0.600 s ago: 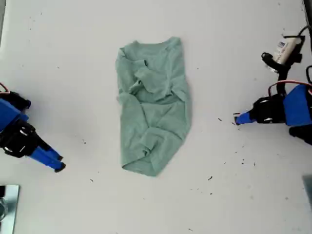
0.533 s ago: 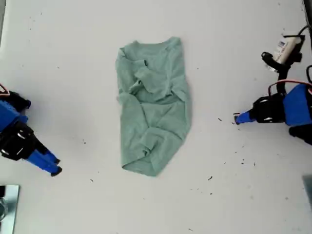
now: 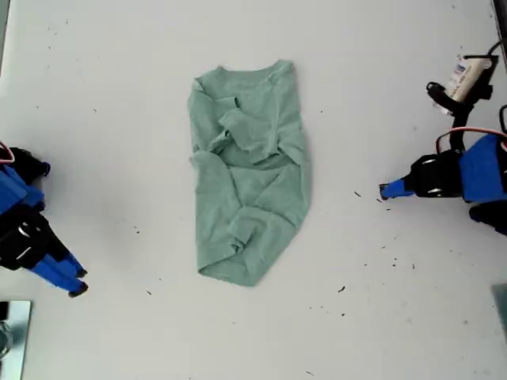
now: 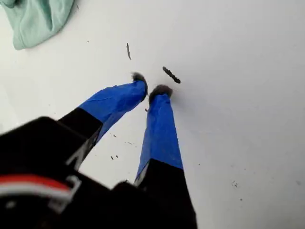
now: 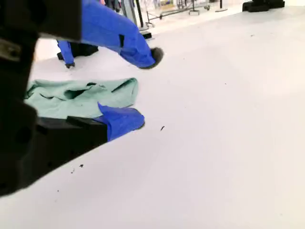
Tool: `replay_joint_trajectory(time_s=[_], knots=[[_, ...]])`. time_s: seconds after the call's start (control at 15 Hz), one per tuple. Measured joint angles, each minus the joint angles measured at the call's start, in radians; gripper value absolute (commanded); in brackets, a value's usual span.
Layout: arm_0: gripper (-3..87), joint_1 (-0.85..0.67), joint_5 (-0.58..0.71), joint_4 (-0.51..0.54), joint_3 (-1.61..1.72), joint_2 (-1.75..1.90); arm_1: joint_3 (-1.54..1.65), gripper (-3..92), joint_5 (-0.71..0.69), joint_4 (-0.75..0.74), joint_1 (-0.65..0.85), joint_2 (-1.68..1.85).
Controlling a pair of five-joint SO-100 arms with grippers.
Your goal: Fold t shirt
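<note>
- Sage-green shirt (image 3: pixel 249 174) is seen lying mid-desk (image 3: pixel 119 79), crumpled, with the neckline toward the exterior view's top and one sleeve already bunched over the chest. Neither claw is touching it.
- My first claw (image 4: pixel 151 90) is seen nearly pinched together with nothing held, low over bare desk among dark specks (image 4: pixel 170 75), well apart from the shirt on the exterior view's right.
- My second claw (image 5: pixel 147 88) is spread wide and empty, and is pointed at the shirt from the exterior view's left.
- What could go wrong: only the top layer could get pinched because of the wrinkles, so the fold would probably drag the lump along instead of flattening it.
- A lopsided fold seems likely if just one claw is used, since the hem is already skewed.
- Specks could get swept into the cloth.
- Containers: none can be made out, so nothing is held in anything.
</note>
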Motion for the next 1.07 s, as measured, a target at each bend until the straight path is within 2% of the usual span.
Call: replay_joint_trajectory(time_s=[0.07, 0.13, 0.2, 0.33, 0.47, 0.6, 0.73, 0.87, 0.93, 1.0, 1.07], knots=[[14.7, -0.123, -0.109, -0.017, -0.025, 0.000, 0.000, 2.4, -0.005, -0.017, -0.009, 0.000], [14.2, -0.167, -0.288, -0.041, -0.028, 0.000, 0.000, 2.4, -0.006, -0.023, -0.009, 0.000], [7.5, -0.230, -0.379, -0.060, -0.029, 0.000, 0.000, 2.4, -0.002, -0.025, -0.009, 0.000], [-0.1, -0.370, -0.356, -0.072, -0.034, 0.000, -0.014, 2.4, 0.044, -0.025, -0.023, 0.003], [-0.2, -0.393, -0.298, -0.186, -0.055, -0.002, -0.071, 2.3, 0.084, -0.029, -0.077, -0.021], [-0.2, -0.391, -0.385, -0.123, -0.155, -0.120, -0.302, 2.3, 0.098, -0.037, -0.135, -0.301], [-0.2, -0.359, -0.460, -0.046, -0.477, -0.531, -0.733, 2.3, 0.086, 0.043, -0.181, -0.805], [-0.2, -0.298, -0.482, 0.150, -0.946, -1.022, -1.203, 2.3, 0.057, 0.181, -0.219, -1.272], [4.7, -0.288, -0.416, 0.244, -1.186, -1.243, -1.405, 15.2, 0.035, 0.204, -0.230, -1.450], [19.5, -0.273, -0.353, 0.272, -1.374, -1.391, -1.580, 23.9, 0.011, 0.225, -0.238, -1.583], [24.0, -0.270, -0.267, 0.242, -1.453, -1.454, -1.726, 27.1, -0.017, 0.230, -0.242, -1.695]])
